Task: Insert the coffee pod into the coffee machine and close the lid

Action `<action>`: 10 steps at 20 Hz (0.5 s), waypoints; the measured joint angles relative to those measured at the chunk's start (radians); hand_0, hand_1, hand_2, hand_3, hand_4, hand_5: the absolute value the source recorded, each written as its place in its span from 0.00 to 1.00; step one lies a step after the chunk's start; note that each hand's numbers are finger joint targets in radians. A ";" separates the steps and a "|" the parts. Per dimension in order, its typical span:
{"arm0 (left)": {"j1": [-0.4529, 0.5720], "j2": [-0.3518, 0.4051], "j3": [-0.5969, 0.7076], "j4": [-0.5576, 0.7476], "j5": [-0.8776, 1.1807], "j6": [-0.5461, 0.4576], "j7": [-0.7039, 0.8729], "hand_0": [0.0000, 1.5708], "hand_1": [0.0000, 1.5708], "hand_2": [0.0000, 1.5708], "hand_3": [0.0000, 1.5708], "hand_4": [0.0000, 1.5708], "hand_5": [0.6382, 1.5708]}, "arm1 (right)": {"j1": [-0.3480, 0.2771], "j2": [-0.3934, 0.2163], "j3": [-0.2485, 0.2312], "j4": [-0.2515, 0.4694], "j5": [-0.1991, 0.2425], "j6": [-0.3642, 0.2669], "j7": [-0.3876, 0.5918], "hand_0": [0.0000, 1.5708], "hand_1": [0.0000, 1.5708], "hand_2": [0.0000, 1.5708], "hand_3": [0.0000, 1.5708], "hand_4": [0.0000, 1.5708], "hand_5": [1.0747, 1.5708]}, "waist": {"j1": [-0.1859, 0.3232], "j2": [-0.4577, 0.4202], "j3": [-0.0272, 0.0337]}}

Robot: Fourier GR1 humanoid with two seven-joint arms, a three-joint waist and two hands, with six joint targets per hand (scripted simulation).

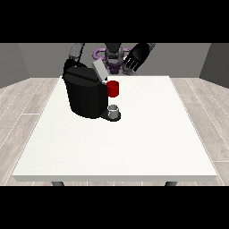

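The black coffee machine (86, 95) stands on the white table (134, 143), left of the middle. Its grey lid (99, 70) is tilted up and open. A red thing at the machine (113, 88) sits under the lid on its right side. Below it, a small grey thing (114, 110) rests on the machine's dark base; I cannot tell it for the pod. The hand at the view's right (137, 57) is raised behind the table's far edge, fingers spread, holding nothing. The hand at the view's left (70, 63) is down behind the machine's top and mostly hidden.
The robot's torso (113, 54) stands behind the table's far edge. Wooden floor surrounds the table. White tabletop stretches to the right of the machine and towards the camera.
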 measured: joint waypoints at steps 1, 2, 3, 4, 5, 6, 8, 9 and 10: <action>-0.021 0.005 0.014 0.005 0.006 0.000 0.011 0.76 0.76 0.79 0.80 0.31 1.00 | -0.006 -0.001 0.001 -0.007 0.000 0.001 0.005 0.00 0.00 0.00 0.00 0.00 1.00 | -0.011 0.009 0.0001; -0.040 0.023 0.027 0.011 0.009 -0.003 0.012 0.81 0.81 0.82 0.81 0.31 1.00 | -0.017 -0.009 -0.002 -0.019 -0.005 0.010 0.012 0.00 0.00 0.00 0.00 0.00 1.00 | -0.024 0.023 0.0002; -0.066 0.039 0.039 0.016 0.013 -0.010 0.016 0.80 0.80 0.82 0.81 0.31 1.00 | -0.029 -0.016 -0.005 -0.025 -0.005 0.014 0.007 0.00 0.00 0.00 0.00 0.00 1.00 | -0.033 0.041 0.0001; -0.083 0.044 0.048 0.022 0.017 -0.014 0.024 0.77 0.77 0.81 0.80 0.30 1.00 | -0.030 -0.011 0.001 -0.029 0.003 0.005 0.007 0.00 0.00 0.00 0.00 0.02 1.00 | -0.040 0.048 -0.0001; -0.094 0.032 0.048 0.020 0.019 -0.015 0.038 0.75 0.75 0.80 0.81 0.31 1.00 | -0.041 -0.018 -0.008 -0.024 0.001 0.005 0.016 0.00 0.00 0.00 0.00 0.00 1.00 | -0.037 0.050 0.0000; -0.106 0.044 0.054 0.024 0.019 -0.016 0.035 0.74 0.74 0.79 0.81 0.31 1.00 | -0.043 -0.021 -0.009 -0.035 -0.003 0.011 0.020 0.00 0.00 0.00 0.00 0.17 1.00 | -0.049 0.057 0.0001; -0.126 0.056 0.056 0.034 0.007 -0.002 0.041 0.78 0.78 0.81 0.80 0.31 1.00 | -0.052 -0.015 -0.002 -0.055 -0.001 0.008 0.025 0.00 0.00 0.00 0.00 0.11 1.00 | -0.069 0.078 0.0000; -0.140 0.062 0.056 0.036 0.004 -0.002 0.041 0.79 0.79 0.83 0.80 0.31 1.00 | -0.063 -0.016 -0.007 -0.058 -0.003 0.007 0.029 0.00 0.00 0.00 0.00 0.12 1.00 | -0.072 0.092 0.0000; -0.151 0.069 0.058 0.039 0.003 -0.006 0.039 0.78 0.78 0.82 0.79 0.30 1.00 | -0.070 -0.015 -0.013 -0.058 -0.005 0.000 0.026 0.00 0.00 0.00 0.00 0.00 1.00 | -0.072 0.103 0.0000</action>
